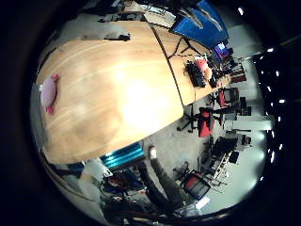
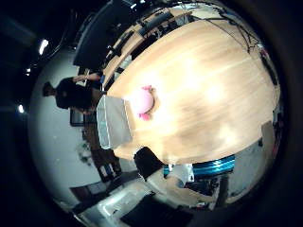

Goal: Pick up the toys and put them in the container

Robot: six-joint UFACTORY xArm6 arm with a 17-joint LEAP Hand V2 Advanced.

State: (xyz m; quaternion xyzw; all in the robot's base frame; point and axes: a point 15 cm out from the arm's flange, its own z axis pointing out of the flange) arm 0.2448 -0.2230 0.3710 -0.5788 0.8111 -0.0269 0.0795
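A pink soft toy [image 2: 143, 101] lies on the light wooden table [image 2: 208, 94], right beside a grey open container [image 2: 113, 122] that stands near the table's edge. The same pink toy [image 1: 48, 92] shows at the table's rim in the little finger side view. Both look small, so the palm is well above the table. No part of my hand shows in either view.
The wooden table [image 1: 117, 94] joins a second table with a keyboard [image 1: 194, 74] and a blue screen [image 1: 202, 23]. Office chairs [image 1: 205, 121] stand on the floor beside it. A teal bin [image 1: 122, 155] sits below the table edge.
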